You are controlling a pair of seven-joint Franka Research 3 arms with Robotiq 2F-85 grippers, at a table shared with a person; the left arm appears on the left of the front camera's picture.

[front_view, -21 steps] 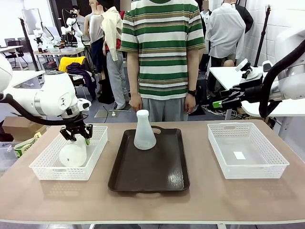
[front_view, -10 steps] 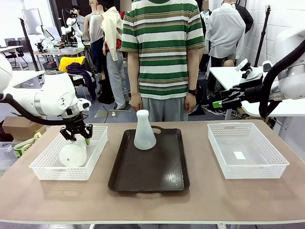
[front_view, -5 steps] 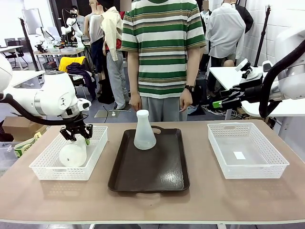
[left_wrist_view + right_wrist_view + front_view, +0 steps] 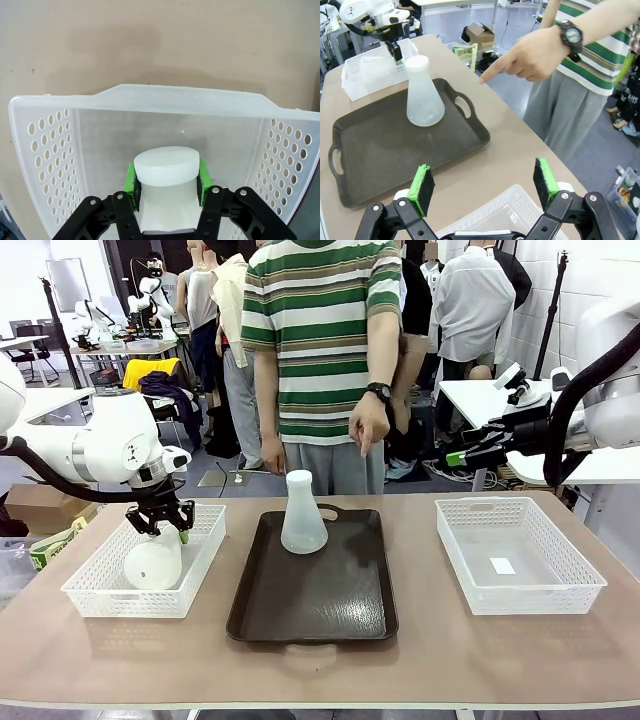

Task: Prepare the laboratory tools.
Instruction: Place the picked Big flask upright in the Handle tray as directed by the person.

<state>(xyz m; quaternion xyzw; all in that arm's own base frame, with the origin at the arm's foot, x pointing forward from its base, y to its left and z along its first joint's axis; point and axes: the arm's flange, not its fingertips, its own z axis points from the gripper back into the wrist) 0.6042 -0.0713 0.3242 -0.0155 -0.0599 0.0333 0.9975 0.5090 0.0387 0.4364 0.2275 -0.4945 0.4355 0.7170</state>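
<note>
Since half a second ago the person's hand (image 4: pixel 368 428) has risen from the side and now points a finger down toward the table; both arms and both flasks sit where they were. One flask (image 4: pixel 303 513) stands upright at the far end of the dark brown tray (image 4: pixel 312 610), in the middle of the table. The other flask (image 4: pixel 154 560) is inside the left basket (image 4: pixel 95 592), where the left gripper (image 4: pixel 163 523) is clamped on its neck (in the left wrist view the green pads (image 4: pixel 130 181) press both sides of the neck just below the rim). The right gripper (image 4: pixel 461 456) hangs above the far part of the right basket (image 4: pixel 520 590), its fingers (image 4: pixel 421 188) spread wide apart with nothing between them.
</note>
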